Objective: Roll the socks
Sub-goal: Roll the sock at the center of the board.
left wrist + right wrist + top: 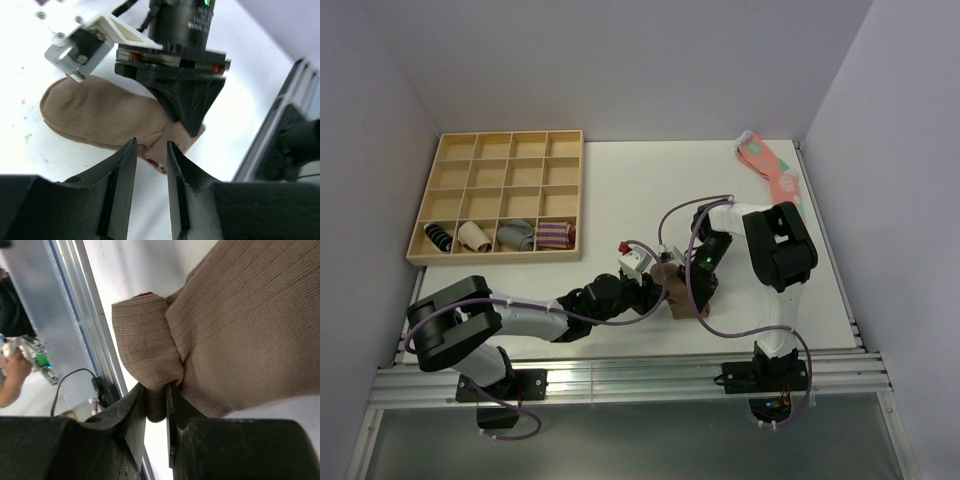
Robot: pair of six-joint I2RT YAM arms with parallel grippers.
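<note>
The tabletop [620, 190] carries the tan sock [100, 117] near its front edge, between the two arms. The right fingers [132, 410] are clamped on a folded-over end, probably to start the roll. The left fingers [122, 175] stand parted astride the red-marked cuff, seemingly ready to steady it.

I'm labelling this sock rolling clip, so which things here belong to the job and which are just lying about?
Part of the job: tan sock, pinched by the right gripper; left gripper, open, close to it.
Lying about: pink sock; wooden tray; sock bundles in the tray.
</note>
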